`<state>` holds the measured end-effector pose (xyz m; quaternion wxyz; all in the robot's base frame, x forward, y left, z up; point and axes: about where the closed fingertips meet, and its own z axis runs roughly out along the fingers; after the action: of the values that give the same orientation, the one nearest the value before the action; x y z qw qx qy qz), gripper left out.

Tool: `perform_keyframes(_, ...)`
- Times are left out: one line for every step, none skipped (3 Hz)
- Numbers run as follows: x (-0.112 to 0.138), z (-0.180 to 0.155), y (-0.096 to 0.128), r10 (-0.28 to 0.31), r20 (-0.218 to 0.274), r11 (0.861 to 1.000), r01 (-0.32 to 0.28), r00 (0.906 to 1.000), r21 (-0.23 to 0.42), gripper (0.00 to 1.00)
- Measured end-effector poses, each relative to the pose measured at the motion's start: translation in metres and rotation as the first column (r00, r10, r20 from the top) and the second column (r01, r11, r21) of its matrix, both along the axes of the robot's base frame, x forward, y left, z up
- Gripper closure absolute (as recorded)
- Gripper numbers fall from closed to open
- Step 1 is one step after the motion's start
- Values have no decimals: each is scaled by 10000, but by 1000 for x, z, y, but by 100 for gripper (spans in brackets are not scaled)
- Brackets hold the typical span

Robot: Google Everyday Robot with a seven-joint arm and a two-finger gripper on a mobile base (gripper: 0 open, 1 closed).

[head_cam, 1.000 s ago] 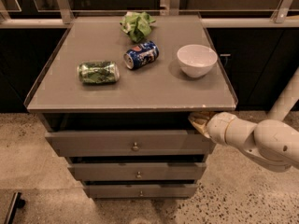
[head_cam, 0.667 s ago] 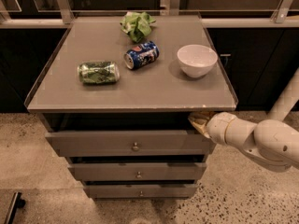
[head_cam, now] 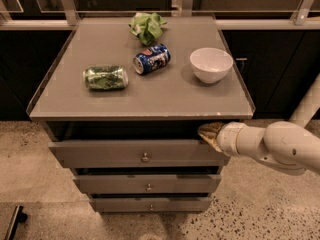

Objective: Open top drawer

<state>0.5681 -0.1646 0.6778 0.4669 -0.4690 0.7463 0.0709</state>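
Camera looks down on a grey cabinet with a flat grey worktop (head_cam: pixel 165 96) and three drawers stacked below it.

The top drawer (head_cam: pixel 100 154), the widest of the three, has a flat matte grey front. It sits directly under the worktop lip, with its small round metal knob (head_cam: pixel 145 158) at the centre. I see a dark gap between its upper edge and the underside of the worktop. Below it are the mid-width grey drawer (head_cam: pixel 110 184) and the narrowest grey drawer (head_cam: pixel 120 204).

The white arm (head_cam: pixel 280 146) reaches in from the right at drawer height. The tan-tipped tool (head_cam: pixel 210 134) is tucked under the right front corner of the worktop, at the upper right end of the top drawer's front. It is well apart from the knob. The tool is shut, but I cannot tell whether it has hold of the drawer edge.

On the worktop:
- A green drink can (head_cam: pixel 105 77) lies on its side at the left.
- A blue drink can (head_cam: pixel 151 59) lies on its side near the middle.
- A white round bowl (head_cam: pixel 211 64) stands upright at the right.
- A crumpled green bag (head_cam: pixel 146 26) sits at the back edge.

Speckled stone floor (head_cam: pixel 270 209) around the base.
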Motion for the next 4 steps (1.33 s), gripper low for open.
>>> perform_keyframes(1,4,1,1,-1,10000,-1,10000,-1,100)
perform_keyframes(-4,3,3,61,-186,10000,-61,9998,-17,100)
perform_keyframes(-8,3,0,-39,-337,10000,41,9994,60,100)
perform_keyframes(-11,2,2,-48,-507,9998,59,9987,209,100)
